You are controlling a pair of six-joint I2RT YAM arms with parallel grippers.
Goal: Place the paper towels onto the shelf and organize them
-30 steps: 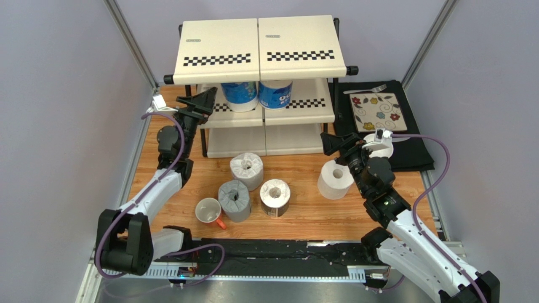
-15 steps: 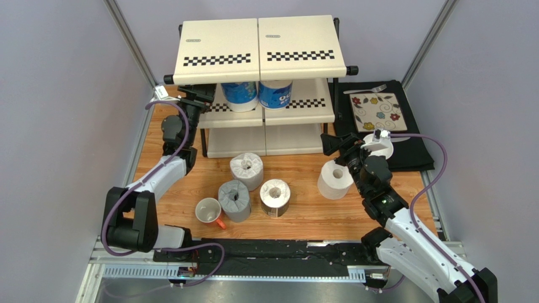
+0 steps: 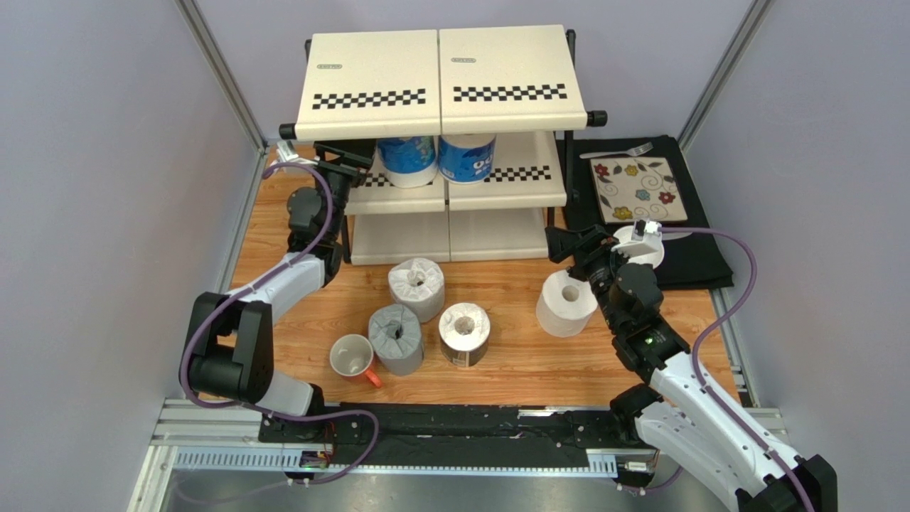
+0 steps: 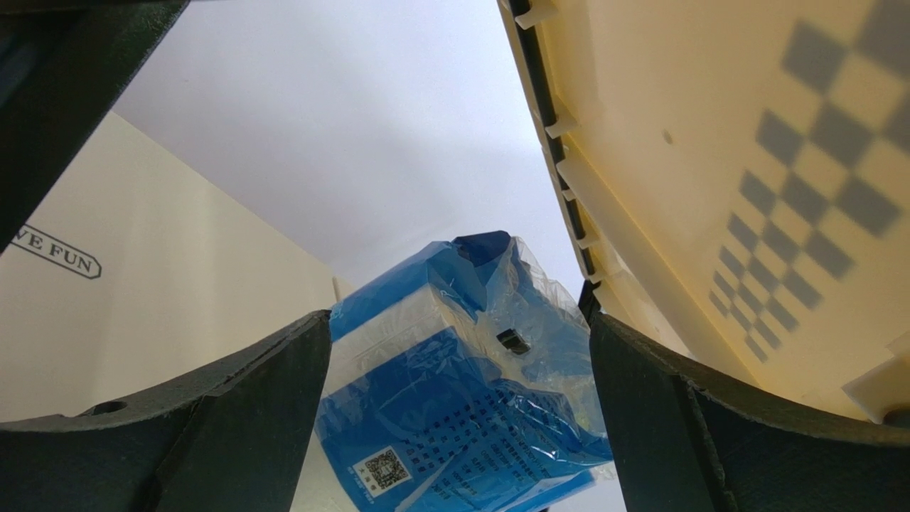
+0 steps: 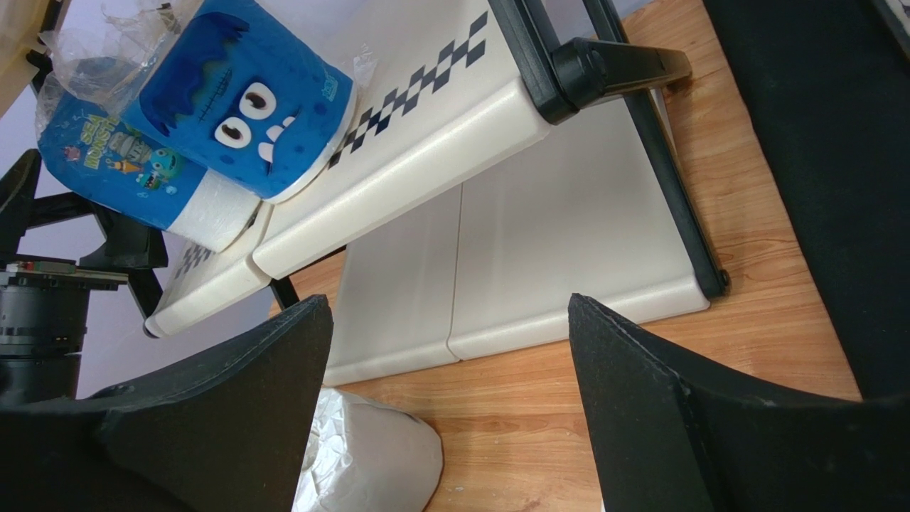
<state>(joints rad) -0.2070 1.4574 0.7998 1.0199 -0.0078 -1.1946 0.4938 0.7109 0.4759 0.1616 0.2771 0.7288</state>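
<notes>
The shelf (image 3: 374,80) stands at the back; two blue-printed rolls (image 3: 407,160) (image 3: 467,157) stand on its middle tier. My left gripper (image 3: 350,162) is open at that tier's left end; in the left wrist view (image 4: 457,320) the nearer blue roll (image 4: 459,395) shows between its fingers, contact unclear. My right gripper (image 3: 566,243) is open and empty just behind a white roll (image 3: 564,302). In the right wrist view (image 5: 449,304) another white roll (image 5: 363,459) lies at the lower left. A white roll (image 3: 417,288), a grey roll (image 3: 396,338) and a dark-wrapped roll (image 3: 465,333) stand on the table.
A white mug with an orange handle (image 3: 352,357) stands left of the grey roll. A black mat (image 3: 700,256) with a floral tile (image 3: 639,190) and a fork lies right of the shelf. Grey walls close in both sides.
My left arm has swung right and its gripper has gone in at the left end of the middle tier. The shelf has shifted slightly right. The right arm has barely moved.
</notes>
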